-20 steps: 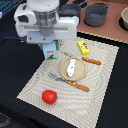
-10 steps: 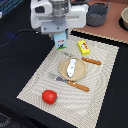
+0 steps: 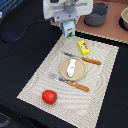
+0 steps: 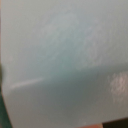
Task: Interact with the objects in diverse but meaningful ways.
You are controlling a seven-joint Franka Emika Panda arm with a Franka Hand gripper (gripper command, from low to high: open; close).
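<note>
My gripper (image 3: 68, 21) hangs over the far edge of the placemat, shut on the pale blue carton, which is held above the table. In the wrist view the carton's pale surface (image 4: 65, 55) fills the whole picture and hides the fingers. The yellow packet (image 3: 83, 47) lies on the placemat just in front of the carton. The white tube with a blue end (image 3: 72, 65) lies on a round tan plate (image 3: 64, 73). The red tomato (image 3: 48, 96) sits at the near corner of the placemat.
A wooden-handled knife (image 3: 86, 60) lies behind the plate and a wooden-handled fork (image 3: 71, 83) in front of it, on a beige placemat (image 3: 35, 85). A grey pot (image 3: 96, 14) and another bowl (image 3: 124, 18) stand at the back right. A dark cable (image 3: 20, 30) runs at the exterior view's left.
The arm has moved toward the back and the exterior view's right, carrying the carton away from the placemat's left part.
</note>
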